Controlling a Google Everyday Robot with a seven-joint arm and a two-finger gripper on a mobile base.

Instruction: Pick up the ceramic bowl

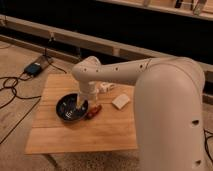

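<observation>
The ceramic bowl (pixel 69 108) is wide, shallow and dark with pale speckles inside. It sits on the left half of the small wooden table (pixel 85 137). My gripper (pixel 82 105) hangs down from the white arm and reaches the bowl's right rim, its tip over or inside the bowl's right side. The arm's elbow (pixel 90 72) is above the bowl's far right edge.
A small reddish object (pixel 94 111) lies just right of the bowl. A pale flat square object (pixel 120 101) lies further right. A small white item (pixel 105 88) sits behind the arm. Cables and a blue box (pixel 34 68) lie on the floor to the left.
</observation>
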